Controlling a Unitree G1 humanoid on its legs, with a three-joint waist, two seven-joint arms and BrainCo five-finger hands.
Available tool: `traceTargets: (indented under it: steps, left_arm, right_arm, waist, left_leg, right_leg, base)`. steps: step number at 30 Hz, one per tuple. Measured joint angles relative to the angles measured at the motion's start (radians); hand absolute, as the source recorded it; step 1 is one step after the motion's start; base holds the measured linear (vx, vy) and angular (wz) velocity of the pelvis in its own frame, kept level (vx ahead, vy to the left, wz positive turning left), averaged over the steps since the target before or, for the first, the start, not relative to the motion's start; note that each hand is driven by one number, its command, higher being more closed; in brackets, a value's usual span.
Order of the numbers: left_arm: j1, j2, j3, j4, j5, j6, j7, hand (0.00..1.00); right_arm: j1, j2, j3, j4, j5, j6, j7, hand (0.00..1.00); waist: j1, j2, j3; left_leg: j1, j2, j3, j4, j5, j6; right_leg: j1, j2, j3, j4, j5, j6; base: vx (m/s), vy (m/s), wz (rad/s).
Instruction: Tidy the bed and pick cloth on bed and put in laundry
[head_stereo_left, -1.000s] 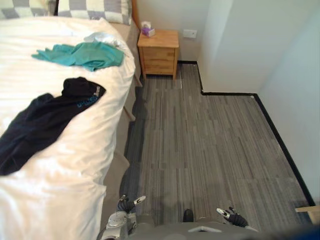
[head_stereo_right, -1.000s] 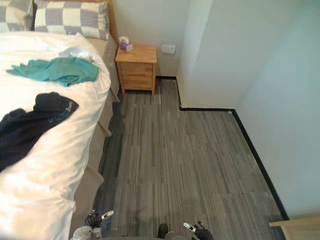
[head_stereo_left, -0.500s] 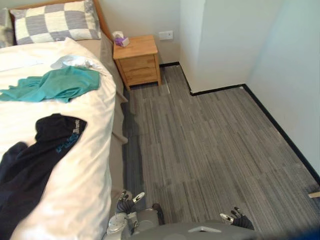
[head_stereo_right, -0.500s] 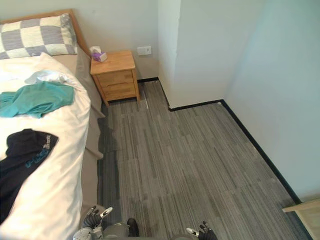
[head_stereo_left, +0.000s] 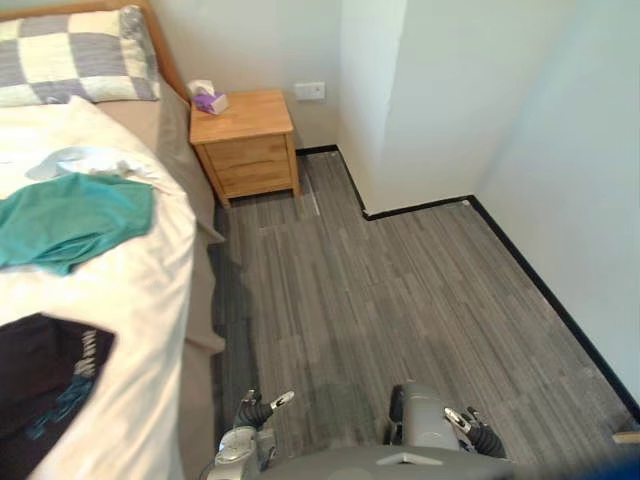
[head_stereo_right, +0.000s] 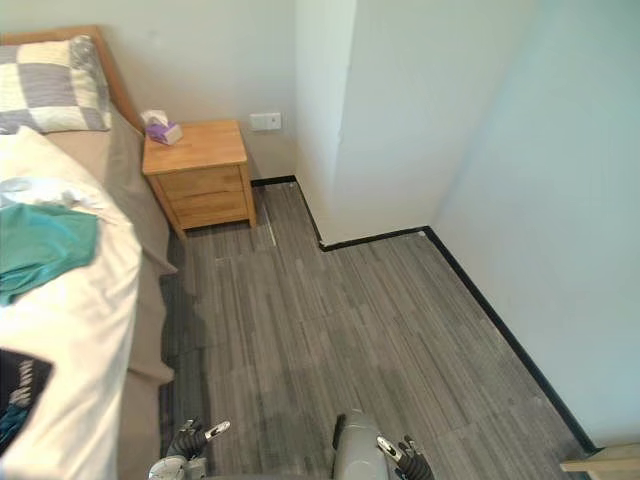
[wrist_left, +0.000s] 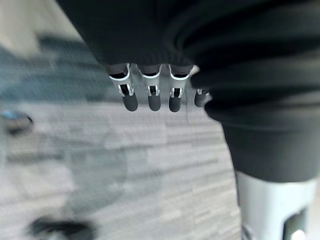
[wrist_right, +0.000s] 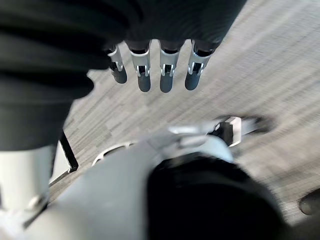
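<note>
Illegible teal print on black garment (head_stereo_left: 45, 380)

Overall: we see a bright room in soft, even light, and we cannot tell its source.
Glare: the white duvet (head_stereo_left: 150, 290) at the left of the eye views is the brightest patch, its folds nearly washed out toward the lower left.
Walls: the pale wall (head_stereo_left: 470, 100) at the upper right is evenly lit, slightly dimmer on the face turned toward the right edge.
Floor: the grey floor (head_stereo_left: 420, 290) is mid-toned and free of glare.
Shadows: a dark strip of shade lies on the floor along the bed (head_stereo_left: 198, 300); the nightstand (head_stereo_left: 245, 145) shades the floor beneath it.
Wrist views: the covers of the left hand (wrist_left: 150, 97) and right hand (wrist_right: 165, 75) read near black, with small glints on the silver fingers.
</note>
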Motion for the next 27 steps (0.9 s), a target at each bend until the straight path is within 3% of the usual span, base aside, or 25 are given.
traceTargets:
  steps: [1, 2, 3, 5, 7, 8, 10, 11, 12, 13, 16, 17, 19, 21, 22, 23, 24, 26, 27]
  left_arm:
    - [-0.008, -0.024, -0.01, 0.004, 0.012, -0.004, -0.007, 0.0]
    - [-0.007, -0.029, -0.01, 0.005, 0.019, -0.005, -0.007, 0.0]
    - [-0.007, -0.034, -0.011, 0.008, 0.039, -0.005, -0.007, 0.0]
    - [-0.001, -0.033, -0.002, 0.012, 0.049, -0.004, -0.005, 0.0]
    - [0.011, -0.032, 0.012, 0.011, 0.049, -0.005, -0.001, 0.0]
    - [0.013, -0.033, 0.017, 0.01, 0.049, -0.005, 0.0, 0.0]
    - [0.02, -0.038, 0.047, 0.003, 0.045, -0.003, 0.006, 0.0]
    - [0.027, -0.04, 0.061, -0.015, 0.032, -0.003, 0.019, 0.0]
    - [0.032, -0.049, 0.087, -0.031, 0.024, -0.004, 0.023, 0.0]
    - [0.038, -0.062, 0.134, -0.052, 0.023, -0.012, 0.023, 0.0]
    - [0.047, -0.058, 0.176, -0.094, 0.028, -0.011, 0.021, 0.0]
    - [0.05, -0.055, 0.175, -0.109, 0.027, -0.011, 0.018, 0.0]
    - [0.046, -0.049, 0.179, -0.127, 0.027, -0.022, -0.003, 0.0]
    - [0.04, -0.053, 0.185, -0.127, 0.027, -0.017, -0.024, 0.0]
    - [0.04, -0.057, 0.189, -0.127, 0.027, -0.011, -0.039, 0.0]
    - [0.032, -0.047, 0.195, -0.124, 0.027, -0.005, -0.046, 0.0]
    - [0.024, -0.044, 0.194, -0.125, 0.027, 0.004, -0.052, 0.0]
    - [0.022, -0.046, 0.199, -0.125, 0.026, 0.023, -0.055, 0.0]
    - [0.021, -0.037, 0.192, -0.124, 0.026, 0.034, -0.062, 0.0]
  right_arm:
    - [-0.008, -0.007, -0.006, 0.007, 0.01, -0.006, -0.005, 0.0]
    - [-0.009, 0.0, -0.016, 0.011, 0.019, -0.009, -0.005, 0.0]
    - [-0.008, 0.005, -0.03, 0.012, 0.021, -0.015, -0.005, 0.0]
    - [0.006, 0.015, -0.025, 0.008, 0.026, -0.018, -0.005, 0.0]
    - [0.011, 0.014, -0.025, 0.011, 0.025, -0.016, -0.003, 0.0]
    - [0.011, 0.014, -0.025, 0.011, 0.025, -0.015, -0.003, 0.0]
    - [0.012, 0.01, -0.027, 0.009, 0.018, -0.01, -0.003, 0.0]
    - [0.012, 0.001, -0.029, 0.008, 0.002, -0.003, -0.001, 0.0]
    - [0.012, -0.008, -0.031, 0.008, -0.013, 0.001, -0.001, 0.0]
    - [0.01, -0.025, -0.027, 0.008, -0.042, 0.009, -0.001, 0.0]
    - [0.008, -0.032, -0.027, 0.009, -0.064, 0.038, -0.003, 0.0]
    - [0.007, -0.033, -0.026, 0.01, -0.063, 0.046, -0.003, 0.0]
    - [-0.011, -0.031, -0.028, 0.009, -0.062, 0.052, 0.006, 0.0]
    - [-0.027, -0.031, -0.035, 0.008, -0.062, 0.049, 0.032, 0.0]
    - [-0.026, -0.028, -0.047, 0.02, -0.064, 0.044, 0.051, 0.0]
    - [-0.035, -0.015, -0.057, 0.03, -0.063, 0.044, 0.054, 0.0]
    - [-0.042, 0.006, -0.066, 0.027, -0.062, 0.031, 0.071, 0.0]
    - [-0.054, 0.019, -0.07, 0.017, -0.062, 0.004, 0.084, 0.0]
    - [-0.064, 0.031, -0.071, 0.022, -0.063, 0.003, 0.082, 0.0]
  waist:
    - [0.011, 0.018, 0.013]
    - [0.012, 0.017, 0.017]
    - [0.006, 0.021, 0.025]
    - [0.002, 0.01, 0.022]
    - [0.004, 0.01, 0.007]
    - [0.004, 0.013, 0.006]
    - [-0.005, 0.023, 0.0]
    - [-0.007, 0.037, -0.002]
    - [-0.004, 0.052, 0.002]
    - [0.008, 0.062, 0.005]
    - [0.031, 0.064, 0.008]
    - [0.041, 0.061, 0.007]
    - [0.069, 0.049, 0.006]
    - [0.084, 0.046, 0.007]
    - [0.094, 0.04, 0.004]
    - [0.089, 0.017, -0.005]
    - [0.085, 0.013, -0.01]
    - [0.106, 0.01, -0.009]
    - [0.109, -0.002, -0.009]
  left_leg:
    - [-0.002, -0.016, -0.05, -0.017, -0.003, -0.014]
    - [-0.002, -0.038, -0.071, -0.021, -0.001, -0.015]
    - [0.001, -0.063, -0.083, -0.035, 0.048, -0.014]
    - [0.03, -0.057, -0.043, -0.022, 0.069, -0.014]
    - [0.034, -0.034, -0.047, 0.023, 0.06, -0.029]
    - [0.029, -0.029, -0.051, 0.051, 0.059, -0.03]
    - [-0.046, 0.011, -0.084, 0.215, 0.061, -0.033]
    - [-0.133, 0.052, -0.126, 0.409, 0.087, -0.067]
    - [-0.199, 0.083, -0.159, 0.551, 0.147, -0.085]
    - [-0.327, 0.133, -0.198, 0.813, 0.228, -0.087]
    - [-0.498, 0.142, -0.195, 1.032, 0.123, -0.055]
    - [-0.534, 0.131, -0.175, 1.015, 0.1, -0.054]
    - [-0.622, 0.076, -0.046, 0.8, 0.041, -0.001]
    - [-0.624, 0.006, 0.081, 0.501, 0.09, 0.054]
    - [-0.601, -0.038, 0.14, 0.336, 0.194, 0.182]
    - [-0.581, -0.07, 0.164, 0.313, 0.221, 0.195]
    - [-0.571, -0.085, 0.168, 0.271, 0.227, 0.219]
    - [-0.539, -0.093, 0.18, 0.231, 0.228, 0.219]
    - [-0.515, -0.102, 0.212, 0.233, 0.227, 0.22]
  right_leg:
    - [0.009, 0.008, -0.003, 0.005, -0.014, -0.008]
    - [0.011, 0.001, -0.001, 0.022, -0.027, -0.008]
    - [0.008, -0.006, 0.002, 0.081, -0.049, -0.012]
    - [0.003, -0.016, 0.016, 0.18, -0.115, -0.02]
    - [0.048, 0.001, 0.005, 0.153, -0.218, -0.021]
    - [0.056, 0.009, 0.001, 0.148, -0.226, -0.022]
    - [0.098, 0.027, -0.021, 0.119, -0.243, -0.027]
    - [0.137, 0.05, -0.035, 0.085, -0.25, -0.029]
    - [0.181, 0.071, -0.05, 0.054, -0.255, -0.034]
    - [0.264, 0.106, -0.057, -0.014, -0.264, -0.057]
    - [0.422, 0.119, -0.07, -0.125, -0.27, -0.071]
    - [0.46, 0.115, -0.072, -0.161, -0.265, -0.063]
    - [0.541, 0.076, -0.067, -0.234, -0.247, -0.024]
    - [0.589, 0.038, -0.074, -0.266, -0.248, 0.017]
    - [0.615, 0.022, -0.073, -0.267, -0.264, 0.058]
    - [0.627, -0.009, -0.077, -0.268, -0.262, 0.075]
    - [0.606, -0.017, -0.081, -0.26, -0.22, 0.089]
    - [0.626, -0.008, -0.084, -0.357, -0.184, 0.082]
    - [0.653, -0.005, -0.084, -0.416, -0.092, 0.084]
  base:
    - [0.43, -0.246, 0.24]
    - [0.33, -0.172, 0.06]
    - [0.22, -0.131, 0.12]
    - [0.27, -0.168, 0.21]
    - [0.32, -0.199, 0.07]
    - [0.33, -0.189, 0.05]
    - [0.23, -0.132, 0.11]
    - [0.2, -0.113, 0.21]
    - [0.35, -0.15, 0.28]
    - [0.32, -0.11, 0.2]
    - [0.37, -0.044, 0.08]
    - [0.36, 0.027, -0.17]
    - [0.48, 0.107, -0.26]
    - [0.5, 0.165, -0.18]
    - [0.44, 0.152, 0.05]
    - [0.53, 0.156, 0.28]
    - [0.48, 0.167, 0.22]
    - [0.42, 0.196, -0.02]
    - [0.32, 0.132, 0.03]
